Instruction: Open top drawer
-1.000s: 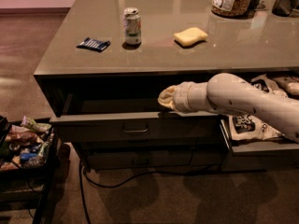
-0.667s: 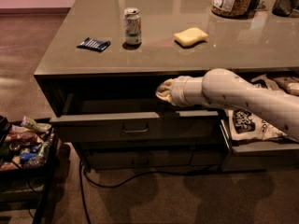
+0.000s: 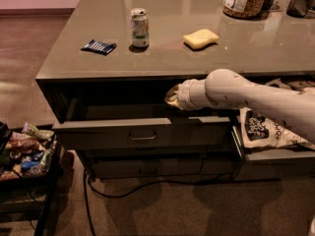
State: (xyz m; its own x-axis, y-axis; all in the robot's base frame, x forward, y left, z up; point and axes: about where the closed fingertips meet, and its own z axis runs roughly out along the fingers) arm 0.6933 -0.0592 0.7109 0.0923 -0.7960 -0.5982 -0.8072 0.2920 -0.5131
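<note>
Below countertop, top drawer partly out, long axis left-right, front facing camera; tool above it, grip unclear

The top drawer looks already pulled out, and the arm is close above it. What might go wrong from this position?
1. The gripper sits in the narrow gap between the countertop and the front of the top drawer. If it rises or withdraws carelessly, it may strike either one.
2. The arm lies across the right-hand drawer, just over a snack bag. A sideways sweep might drag the bag out or crush it.
</note>
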